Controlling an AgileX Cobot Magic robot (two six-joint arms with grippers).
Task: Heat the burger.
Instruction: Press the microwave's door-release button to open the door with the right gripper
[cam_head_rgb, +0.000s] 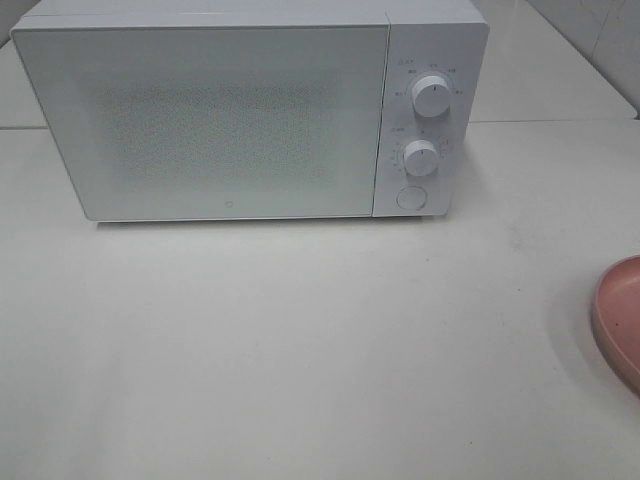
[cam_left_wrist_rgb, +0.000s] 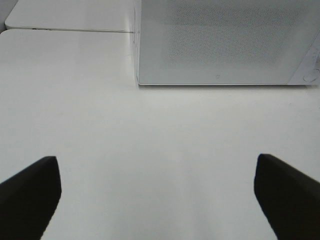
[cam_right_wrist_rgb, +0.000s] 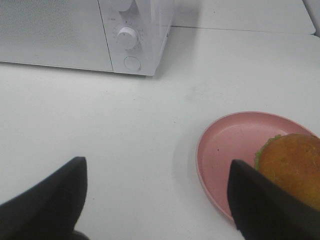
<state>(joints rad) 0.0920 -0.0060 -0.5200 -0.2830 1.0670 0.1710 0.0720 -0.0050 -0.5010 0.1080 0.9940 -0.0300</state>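
The burger, with a golden-brown bun and a fringe of green lettuce, sits on a pink plate; one dark finger of my right gripper partly covers it. That gripper is open and empty, just short of the plate. In the exterior high view only the plate's rim shows at the right edge; the burger is out of view there. The white microwave stands at the back with its door shut. My left gripper hovers open and empty over bare table in front of the microwave.
The microwave has two knobs and a round button on its right panel. A seam between two tabletops runs behind the microwave's left side. Neither arm shows in the exterior high view.
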